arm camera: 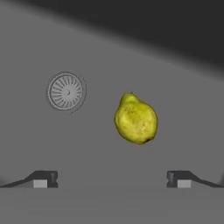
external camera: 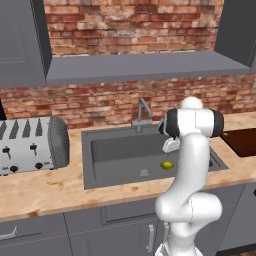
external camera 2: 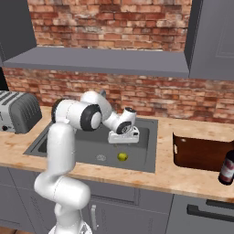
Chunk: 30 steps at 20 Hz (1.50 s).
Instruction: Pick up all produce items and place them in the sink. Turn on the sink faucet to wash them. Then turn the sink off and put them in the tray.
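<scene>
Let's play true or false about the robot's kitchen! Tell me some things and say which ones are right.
1. The yellow-green fruit lies on the sink floor. True.
2. The tool is squeezing the fruit. False: its jaws stand wide open, with the fruit lying free between and beyond them.
3. A toaster sits on the counter beside the sink. True.
4. The fruit sits right on top of the drain. False: it lies beside the drain, apart from it.
5. The fruit is in the reddish-brown tray. False: it is in the sink.
</scene>
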{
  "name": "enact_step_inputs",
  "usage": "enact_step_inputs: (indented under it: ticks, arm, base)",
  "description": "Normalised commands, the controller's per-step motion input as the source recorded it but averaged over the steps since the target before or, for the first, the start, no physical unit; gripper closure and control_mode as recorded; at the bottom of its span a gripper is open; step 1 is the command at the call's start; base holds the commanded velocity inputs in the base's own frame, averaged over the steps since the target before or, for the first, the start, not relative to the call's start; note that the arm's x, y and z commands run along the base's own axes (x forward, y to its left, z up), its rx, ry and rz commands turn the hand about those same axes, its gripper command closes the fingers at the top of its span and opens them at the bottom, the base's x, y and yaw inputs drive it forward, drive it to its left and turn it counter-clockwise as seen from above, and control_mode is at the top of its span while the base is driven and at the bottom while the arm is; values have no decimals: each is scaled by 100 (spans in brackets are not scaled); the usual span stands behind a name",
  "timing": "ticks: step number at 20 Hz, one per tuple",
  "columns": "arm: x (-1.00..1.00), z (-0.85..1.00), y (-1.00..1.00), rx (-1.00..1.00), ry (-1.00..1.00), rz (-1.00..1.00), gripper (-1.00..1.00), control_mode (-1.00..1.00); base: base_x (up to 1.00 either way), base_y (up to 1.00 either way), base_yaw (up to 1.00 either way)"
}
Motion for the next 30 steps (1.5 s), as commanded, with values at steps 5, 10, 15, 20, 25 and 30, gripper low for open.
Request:
enact_step_inputs:
  ticks: [5,10,15,20,25,30]
  arm:
    - [-38,63,2,0,-23,2,-100,-100]
    - [-35,71,10,0,-24,1,-100,-100]
    - [-29,75,16,0,-21,0,-100,-100]
    - [-23,68,15,0,-17,0,-100,-100]
    - [-16,49,9,0,-15,0,-100,-100]
    - [-10,36,3,2,-14,0,-100,-100]
  base:
    - [0,0,0]
    - [0,0,0]
    - [0,0,0]
    - [0,0,0]
    - [0,0,0]
    - [0,0,0]
